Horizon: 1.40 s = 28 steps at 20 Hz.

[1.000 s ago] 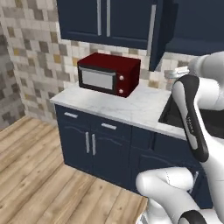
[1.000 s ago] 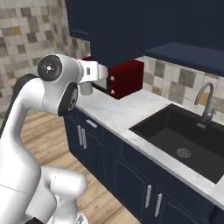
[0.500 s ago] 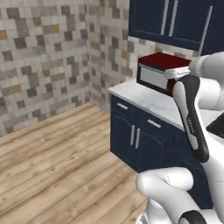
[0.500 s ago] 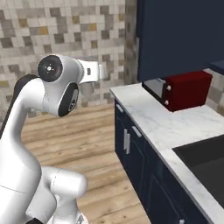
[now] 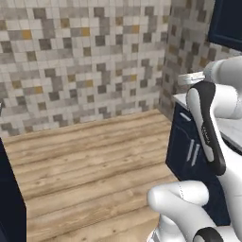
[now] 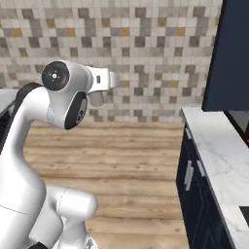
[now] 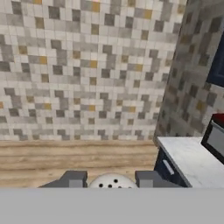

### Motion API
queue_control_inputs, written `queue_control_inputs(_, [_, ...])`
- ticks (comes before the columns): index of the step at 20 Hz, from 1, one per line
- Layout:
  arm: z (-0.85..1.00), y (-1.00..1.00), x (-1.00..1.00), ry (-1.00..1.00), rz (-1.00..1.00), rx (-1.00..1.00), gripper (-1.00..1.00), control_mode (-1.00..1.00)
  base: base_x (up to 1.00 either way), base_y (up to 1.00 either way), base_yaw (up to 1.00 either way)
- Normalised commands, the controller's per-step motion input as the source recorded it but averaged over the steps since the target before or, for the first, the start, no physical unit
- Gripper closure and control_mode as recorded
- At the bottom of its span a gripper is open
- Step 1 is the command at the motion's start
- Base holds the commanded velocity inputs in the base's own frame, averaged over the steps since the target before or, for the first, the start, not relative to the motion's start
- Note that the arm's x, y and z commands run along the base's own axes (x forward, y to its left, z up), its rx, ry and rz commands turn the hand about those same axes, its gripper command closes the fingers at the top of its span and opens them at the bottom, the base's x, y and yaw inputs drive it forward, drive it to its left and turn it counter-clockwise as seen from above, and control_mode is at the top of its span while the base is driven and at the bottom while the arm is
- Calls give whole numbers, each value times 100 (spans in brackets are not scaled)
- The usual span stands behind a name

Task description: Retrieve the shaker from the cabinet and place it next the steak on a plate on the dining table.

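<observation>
shaker [image 7: 111, 181] in end effector [image 7: 111, 180] | counter edge [image 6: 194, 146] right | wood floor [image 5: 94, 160] open

Mosaic tile walls [image 5: 85, 61] are meeting a wood plank floor [image 5: 90, 165], with a white marble bench [image 6: 219, 160] over navy base cabinets [image 6: 194, 194].

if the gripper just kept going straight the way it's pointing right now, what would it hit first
Probably the tiled wall. The gripper, shut on the shaker, points across open wood floor at it; the counter corner sits off to the right. Depth is hard to judge.
</observation>
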Motion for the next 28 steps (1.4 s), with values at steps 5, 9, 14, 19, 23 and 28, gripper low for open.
queue_control_inputs(5, [0, 0, 0, 0, 0, 0, 100, 100, 0, 0, 57])
queue_control_inputs(9, [0, 0, 0, 0, 0, 0, 100, 100, 19, 0, 46])
queue_control_inputs(14, [0, 0, 0, 0, 0, 0, 100, 100, 70, -4, 35])
queue_control_inputs(19, [0, 0, 0, 0, 0, 0, 100, 100, 99, -23, 28])
queue_control_inputs(23, [0, 0, 0, 0, 0, 0, 100, 100, 100, -24, 26])
queue_control_inputs(28, [0, 0, 0, 0, 0, 0, 100, 100, 100, -24, 29])
